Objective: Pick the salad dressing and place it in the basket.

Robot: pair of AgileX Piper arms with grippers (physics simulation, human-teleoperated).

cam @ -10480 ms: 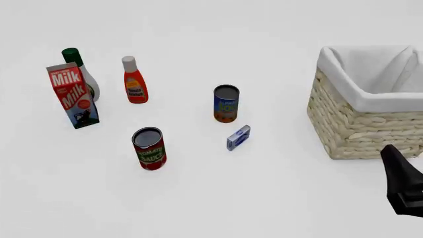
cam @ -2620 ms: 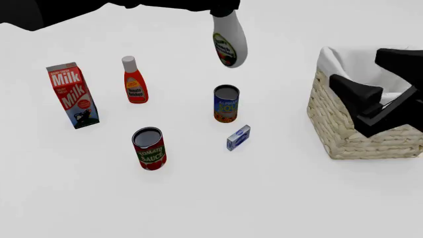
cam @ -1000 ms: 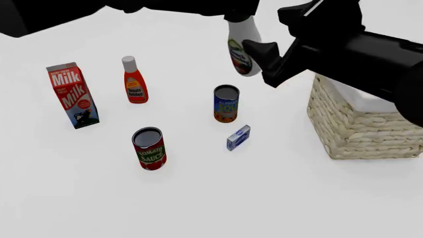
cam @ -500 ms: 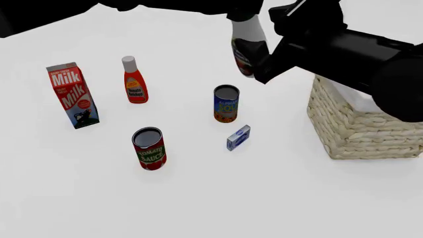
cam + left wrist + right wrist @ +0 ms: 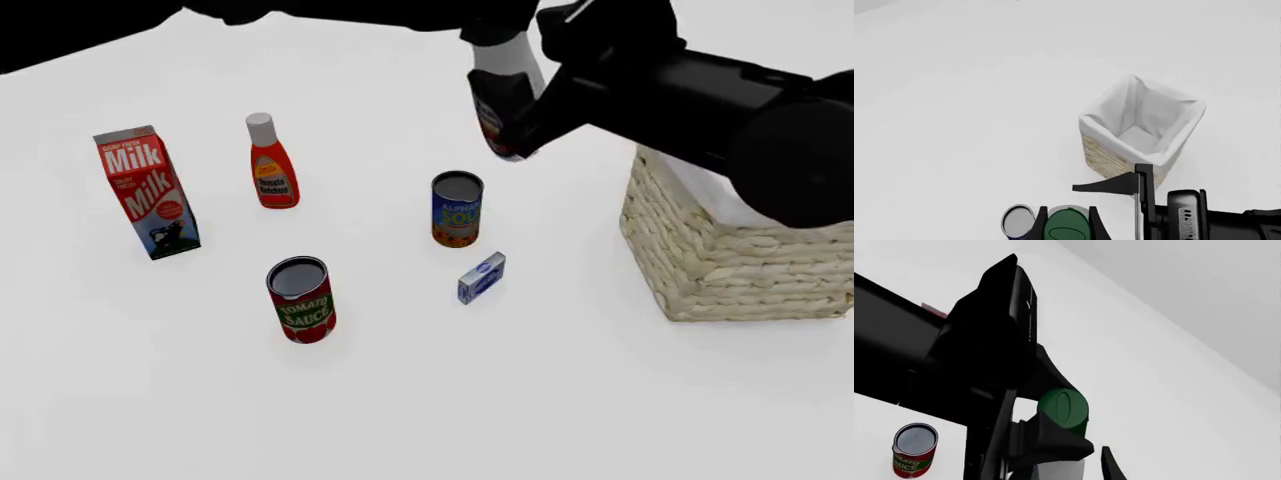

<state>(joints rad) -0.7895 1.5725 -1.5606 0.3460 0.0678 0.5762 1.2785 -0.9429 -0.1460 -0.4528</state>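
The salad dressing (image 5: 499,98), a white bottle with a green cap, hangs in the air left of the basket (image 5: 727,262). My left gripper (image 5: 497,34) is shut on its cap from above. In the left wrist view the cap (image 5: 1067,226) sits between the fingers (image 5: 1039,223). My right gripper (image 5: 525,118) is open at the bottle's body and hides part of it. In the right wrist view the cap (image 5: 1063,407) shows under the left gripper, with one right finger (image 5: 1110,466) beside the bottle. The basket (image 5: 1111,159) is empty, lined with white cloth.
On the table stand a milk carton (image 5: 144,190), a red-orange bottle with a white cap (image 5: 272,165), a blue can (image 5: 457,208), a tomato sauce can (image 5: 302,298) and a small blue box (image 5: 482,277). The blue can is below and a little left of the held bottle.
My left gripper lifted the salad dressing from behind the milk carton and carried it right. In the last second my right gripper moved left, up against the bottle's body.
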